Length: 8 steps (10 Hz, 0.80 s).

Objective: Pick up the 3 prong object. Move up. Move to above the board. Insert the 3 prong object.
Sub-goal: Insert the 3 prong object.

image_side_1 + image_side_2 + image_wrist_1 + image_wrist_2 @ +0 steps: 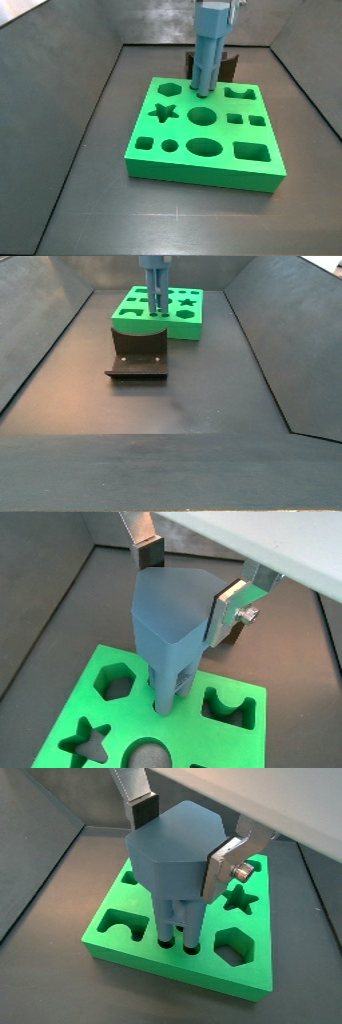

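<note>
The gripper (pixel 187 838) holds the 3 prong object (pixel 178 863) upright over the board (pixel 134 948), at its 12 o'clock edge in a side view (pixel 207 50), legs just above the holes; slight misalignment could jam them on the rims; the jaws are clamped on its blocky head.

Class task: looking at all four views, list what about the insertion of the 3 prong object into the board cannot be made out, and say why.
- Leg tips of the 3 prong object: still just above the board, so final depth is unknown.
- Gripper: far pad's contact hidden by the piece's head in each wrist view.
- Gripper in a side view: cut off by the picture's edge.
- Fixture details: too small.
</note>
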{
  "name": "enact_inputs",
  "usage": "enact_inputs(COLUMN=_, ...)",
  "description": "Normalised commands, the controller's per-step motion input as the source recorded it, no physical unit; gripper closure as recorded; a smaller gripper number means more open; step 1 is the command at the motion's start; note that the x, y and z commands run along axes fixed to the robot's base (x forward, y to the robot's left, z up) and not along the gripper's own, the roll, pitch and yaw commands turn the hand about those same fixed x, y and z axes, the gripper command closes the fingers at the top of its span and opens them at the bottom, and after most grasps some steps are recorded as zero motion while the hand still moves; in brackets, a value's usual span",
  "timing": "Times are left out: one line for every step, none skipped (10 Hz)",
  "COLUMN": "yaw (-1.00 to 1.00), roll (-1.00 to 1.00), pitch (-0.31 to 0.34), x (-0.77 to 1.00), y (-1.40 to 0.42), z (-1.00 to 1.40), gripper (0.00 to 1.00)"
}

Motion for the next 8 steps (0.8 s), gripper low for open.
enact_inputs(yaw=0.00, roll=0.03, pitch=0.000, x=0.00, y=0.17, z=-0.05, gripper=1.00)
enact_inputs(yaw=0.01, roll=0.02, pitch=0.000, x=0.00, y=0.15, z=-0.07, gripper=1.00)
enact_inputs(yaw=0.22, roll=0.01, pitch=0.000, x=0.00, y=0.10, z=-0.17, gripper=1.00)
enact_inputs(yaw=0.16, roll=0.00, pitch=-0.010, x=0.00, y=0.00, z=-0.07, gripper=1.00)
enact_inputs(yaw=0.00, roll=0.00, pitch=-0.004, x=0.00, y=0.00, z=0.00, gripper=1.00)
enact_inputs(yaw=0.00, roll=0.00, pitch=-0.036, x=0.00, y=-0.09, z=-0.11, gripper=1.00)
enact_inputs(yaw=0.00, roll=0.00, pitch=-0.054, x=0.00, y=-0.09, z=-0.13, gripper=1.00)
enact_inputs(yaw=0.00, roll=0.00, pitch=-0.034, x=0.00, y=-0.02, z=-0.09, gripper=1.00)
